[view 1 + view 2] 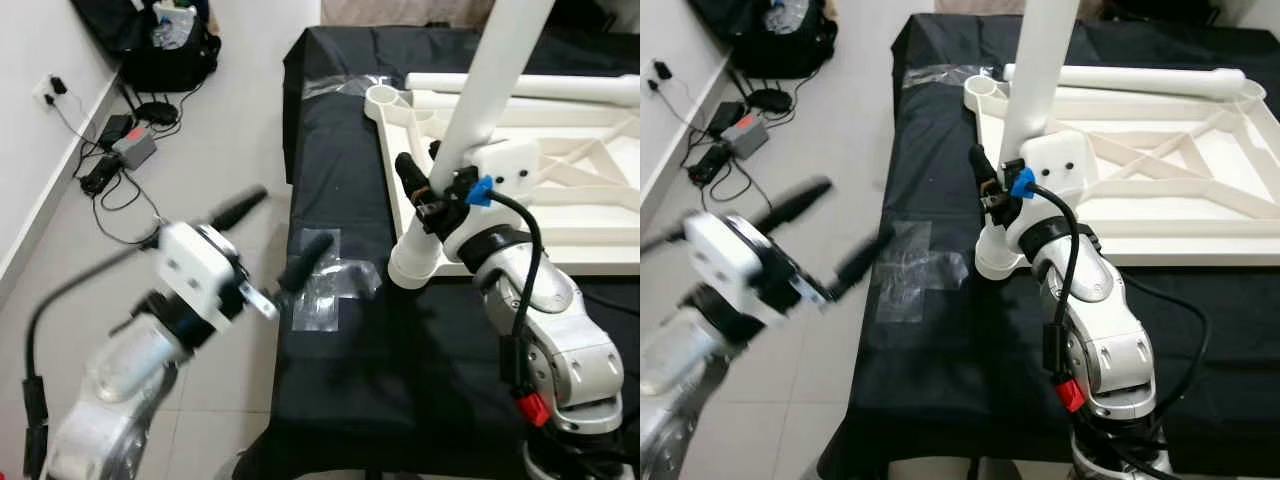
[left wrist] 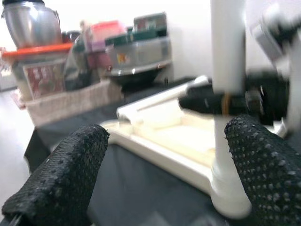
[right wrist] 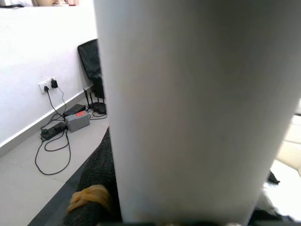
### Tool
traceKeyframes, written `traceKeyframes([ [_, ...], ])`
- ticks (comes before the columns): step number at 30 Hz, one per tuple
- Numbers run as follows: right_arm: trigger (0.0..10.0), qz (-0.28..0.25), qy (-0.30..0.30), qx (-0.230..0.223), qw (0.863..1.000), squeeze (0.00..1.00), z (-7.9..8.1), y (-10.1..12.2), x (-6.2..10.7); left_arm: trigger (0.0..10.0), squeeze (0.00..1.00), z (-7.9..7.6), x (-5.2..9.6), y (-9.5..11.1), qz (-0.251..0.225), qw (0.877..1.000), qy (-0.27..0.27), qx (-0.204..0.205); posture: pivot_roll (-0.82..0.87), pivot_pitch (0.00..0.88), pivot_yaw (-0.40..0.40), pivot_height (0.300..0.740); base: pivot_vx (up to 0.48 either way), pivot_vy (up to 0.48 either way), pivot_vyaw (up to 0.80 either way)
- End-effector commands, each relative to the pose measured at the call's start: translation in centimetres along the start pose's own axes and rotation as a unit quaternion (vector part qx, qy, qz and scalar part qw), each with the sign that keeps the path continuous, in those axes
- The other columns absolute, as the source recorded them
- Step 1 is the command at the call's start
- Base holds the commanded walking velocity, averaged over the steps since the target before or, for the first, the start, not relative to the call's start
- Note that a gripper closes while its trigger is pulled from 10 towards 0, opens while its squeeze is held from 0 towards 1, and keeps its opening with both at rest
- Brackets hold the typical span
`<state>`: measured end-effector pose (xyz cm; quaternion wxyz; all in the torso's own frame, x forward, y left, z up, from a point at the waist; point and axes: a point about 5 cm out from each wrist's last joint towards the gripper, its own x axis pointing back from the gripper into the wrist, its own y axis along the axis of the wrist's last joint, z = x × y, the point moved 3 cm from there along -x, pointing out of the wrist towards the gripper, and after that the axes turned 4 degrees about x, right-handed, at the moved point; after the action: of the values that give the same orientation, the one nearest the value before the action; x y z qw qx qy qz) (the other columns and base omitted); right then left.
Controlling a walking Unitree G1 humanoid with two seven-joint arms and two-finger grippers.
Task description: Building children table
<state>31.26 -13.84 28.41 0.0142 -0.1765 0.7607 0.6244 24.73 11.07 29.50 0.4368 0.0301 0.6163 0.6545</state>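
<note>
A white children's table top (image 1: pixel 560 215) lies upside down on a black-covered surface. At its near left corner a white leg (image 1: pixel 490 90) stands upright, and my right gripper (image 1: pixel 428 195) is shut on its lower part. That leg (image 3: pixel 197 108) is pressed close against the right wrist camera. A second white leg (image 1: pixel 545 88) lies along the far edge, beside an open round socket (image 1: pixel 383 97). Off the left edge of the surface, my left gripper (image 1: pixel 275 235) is blurred and open, holding nothing. Its fingers (image 2: pixel 61 179) frame the upright leg (image 2: pixel 228 70).
Crossed strips of clear tape are stuck on the black cover (image 1: pixel 350 390) near my left fingers. On the tiled floor to the left are a black bag (image 1: pixel 160 45), a power strip with cables (image 1: pixel 125 150) and the wall. Shelves with containers (image 2: pixel 94 52) stand beyond.
</note>
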Motion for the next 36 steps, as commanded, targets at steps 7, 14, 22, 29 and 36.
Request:
traceKeyframes([
  [7, 10.0, 0.088, -0.06, 0.0, 0.994, 0.0, -1.5, -3.7, 0.2, 10.0, 0.0, 1.2, -3.5, 5.1, -0.081, 0.97, -0.161, 0.164, 0.01, 0.272, 0.017, 0.74, 0.0, 0.0, 0.0],
  [14, 10.0, 0.085, -0.06, -0.005, 0.995, 0.0, -1.3, -3.6, 0.1, 10.0, 0.0, 1.2, -4.8, 7.1, -0.09, 0.943, -0.261, 0.184, 0.02, 0.269, 0.02, 0.74, 0.0, 0.0, 0.0],
  [22, 10.0, 0.075, -0.059, -0.015, 0.995, 0.0, -0.7, -3.2, -0.1, 10.0, 0.0, 1.0, -10.5, 7.7, -0.078, 0.925, -0.333, 0.167, 0.02, 0.263, 0.04, 0.74, 0.0, 0.0, 0.0],
  [29, 10.0, 0.07, -0.055, -0.022, 0.996, 0.0, -0.2, -3.0, -0.2, 10.0, 0.0, -1.1, -15.1, 6.7, -0.04, 0.904, -0.389, 0.17, 0.02, 0.266, 0.05, 0.74, 0.0, 0.0, 0.0],
  [36, 10.0, 0.062, -0.046, -0.026, 0.997, 0.0, 0.3, -2.7, -0.4, 10.0, 0.0, -2.5, -17.4, 5.7, -0.011, 0.898, -0.414, 0.148, 0.02, 0.269, 0.054, 0.74, 0.0, 0.0, 0.0],
])
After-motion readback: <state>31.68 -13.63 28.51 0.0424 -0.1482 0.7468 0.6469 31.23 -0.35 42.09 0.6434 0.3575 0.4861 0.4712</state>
